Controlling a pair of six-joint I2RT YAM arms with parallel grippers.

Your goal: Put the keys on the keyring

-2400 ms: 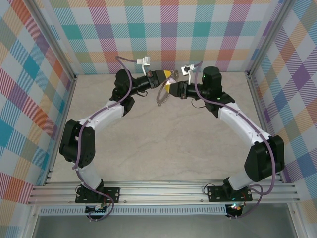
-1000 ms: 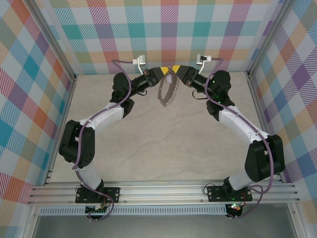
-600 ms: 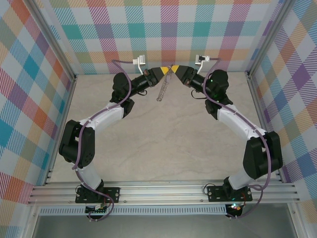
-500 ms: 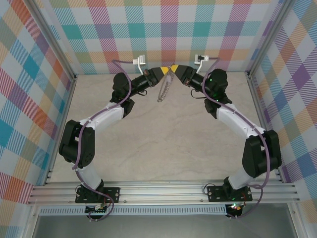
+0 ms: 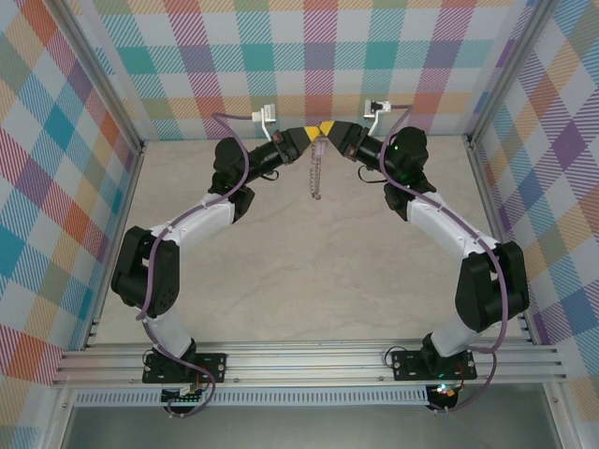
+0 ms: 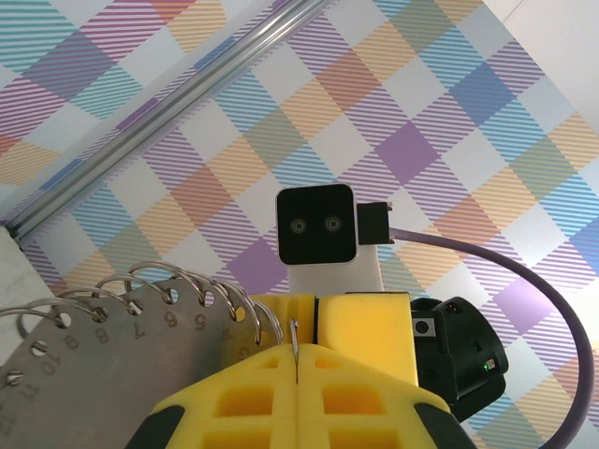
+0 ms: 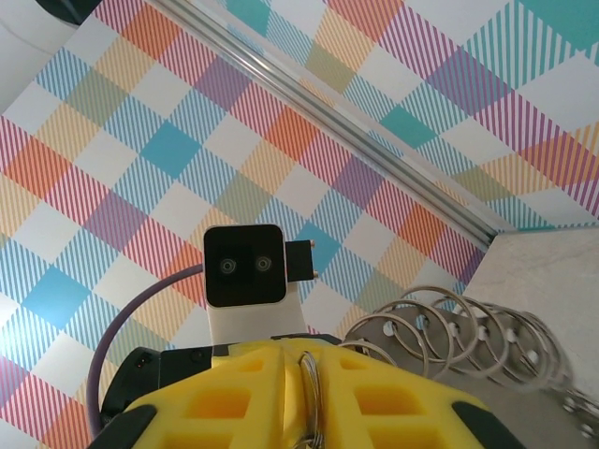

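Observation:
The keyring (image 5: pixel 314 173) hangs edge-on below the two grippers, which meet tip to tip high at the back wall. In the left wrist view it is a thin grey plate (image 6: pixel 103 346) with numbered holes and wire loops. My left gripper (image 5: pixel 308 132) (image 6: pixel 297 351) is shut on the plate's thin edge. My right gripper (image 5: pixel 329 129) (image 7: pixel 309 360) is closing on a wire ring of it, with the looped plate (image 7: pixel 449 327) to its right. A tiny pale tab, the keys (image 5: pixel 321 146), shows just under the fingertips; how it is held I cannot tell.
Checked walls close in the back and both sides, with metal corner rails (image 5: pixel 112 112). The marble-look tabletop (image 5: pixel 309 281) lies bare below the arms. Each wrist view faces the other arm's camera block (image 6: pixel 318 227) (image 7: pixel 245 267) at close range.
The right gripper rose and moved a little toward the back wall. The keyring turned from a wide open loop to an edge-on strip hanging straight down.

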